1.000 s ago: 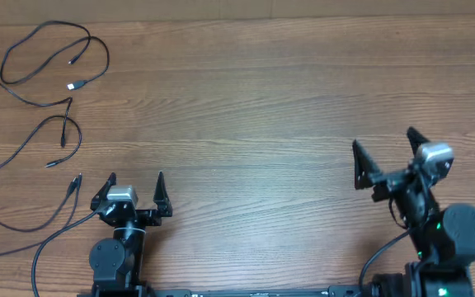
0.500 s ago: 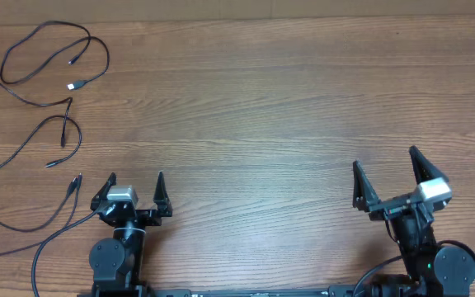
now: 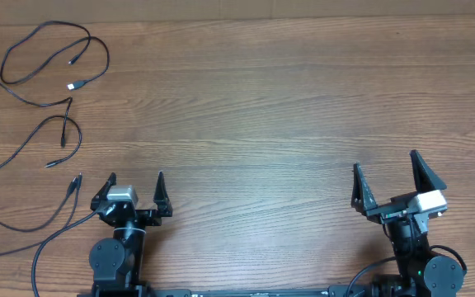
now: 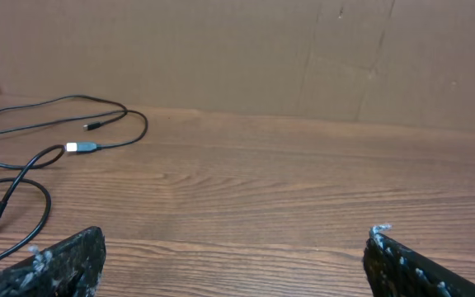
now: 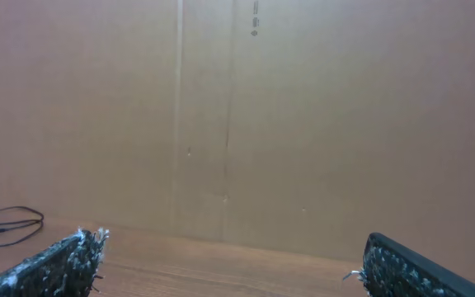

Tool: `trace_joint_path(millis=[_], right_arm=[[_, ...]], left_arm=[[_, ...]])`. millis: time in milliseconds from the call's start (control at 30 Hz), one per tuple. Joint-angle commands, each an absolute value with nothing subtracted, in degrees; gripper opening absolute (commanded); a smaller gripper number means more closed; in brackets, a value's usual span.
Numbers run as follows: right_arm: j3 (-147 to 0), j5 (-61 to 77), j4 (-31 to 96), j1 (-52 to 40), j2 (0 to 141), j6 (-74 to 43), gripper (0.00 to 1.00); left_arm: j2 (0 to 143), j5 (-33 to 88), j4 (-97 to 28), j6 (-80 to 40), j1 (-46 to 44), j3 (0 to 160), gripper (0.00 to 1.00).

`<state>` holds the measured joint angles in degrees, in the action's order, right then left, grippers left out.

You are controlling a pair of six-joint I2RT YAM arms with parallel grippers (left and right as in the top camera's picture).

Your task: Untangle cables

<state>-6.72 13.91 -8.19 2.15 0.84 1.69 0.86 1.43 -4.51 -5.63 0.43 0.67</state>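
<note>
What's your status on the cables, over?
Left pincer open, empty. Right pincer open, empty. Cables loosely spread at far-left corner of table, neither pincer touching them. Nothing in the way.

left gripper [image 3: 135,177]: all black, two pointy triangular fingers [image 4: 64,264] scuffed with whitish flecks
right gripper [image 3: 386,162]: same black build, same flecks tbh
wrist boxes: silvery-grey box [image 3: 122,195] on the left, paler box [image 3: 430,201] on the right
left base [image 3: 110,257]: round black housing, black cable [image 3: 36,276] curling off toward 8 o'clock
</note>
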Motion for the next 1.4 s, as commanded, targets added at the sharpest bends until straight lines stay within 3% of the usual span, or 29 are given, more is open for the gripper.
trace_joint_path(millis=[0,667,1367], right_arm=[[-5.7,12.6,-8.8,2.1,0.1,1.4,1.00],[-0.5,9.4,-12.4,2.1,0.1,1.6,1.00],[-0.4,8.5,4.2,2.1,0.1,1.4,1.00]], left_arm=[[0.2,1.1,-4.4,-4.7,0.7,0.3,0.99],[0.2,1.1,-4.4,-4.7,0.7,0.3,1.00],[0.2,1.1,-4.4,-4.7,0.7,0.3,1.00]])
